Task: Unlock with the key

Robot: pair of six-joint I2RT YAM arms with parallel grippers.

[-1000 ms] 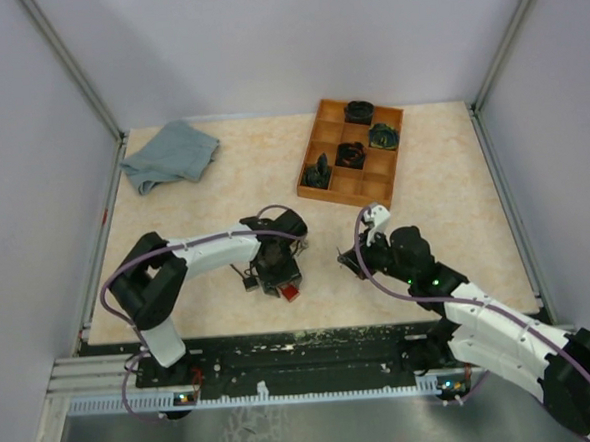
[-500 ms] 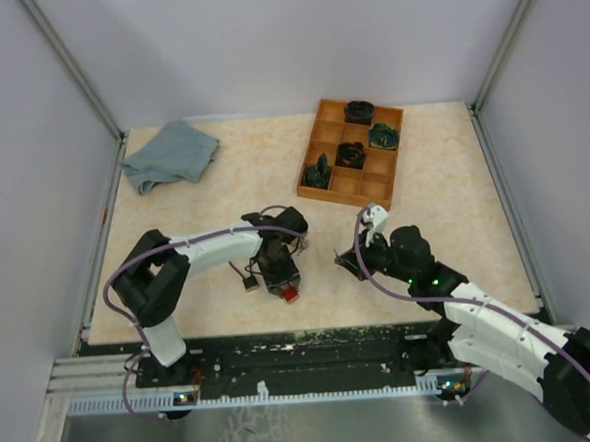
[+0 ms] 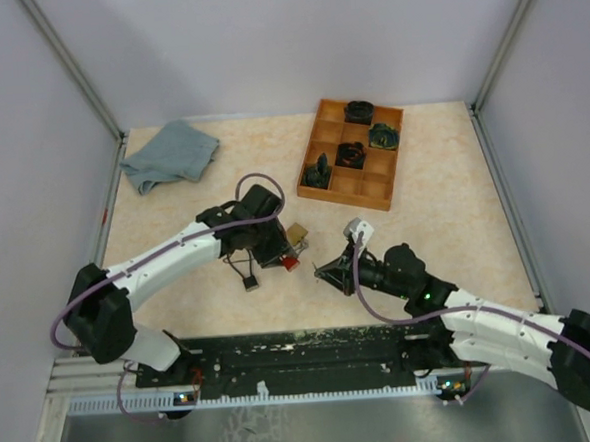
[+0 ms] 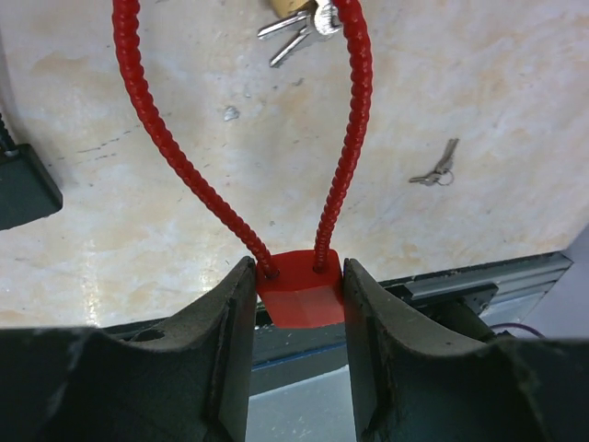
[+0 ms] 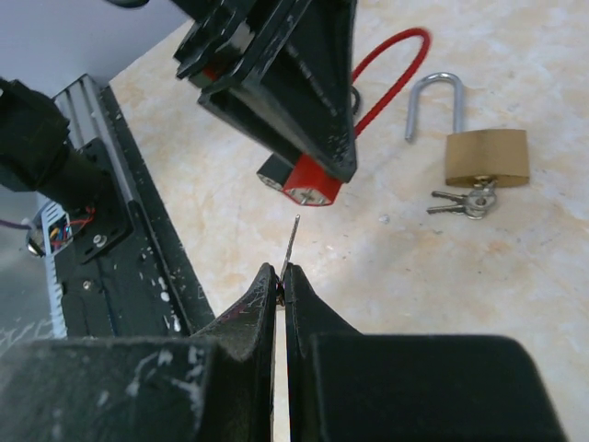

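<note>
Left pincer (image 4: 296, 287) clamps red cable lock (image 4: 304, 308); right pincer (image 5: 279, 274) pinches key (image 5: 293, 239).

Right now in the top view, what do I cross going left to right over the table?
grey cloth → left claw, gripping the red cable lock → right claw. I left out the wooden tray because it overlaps the right claw sideways.
</note>
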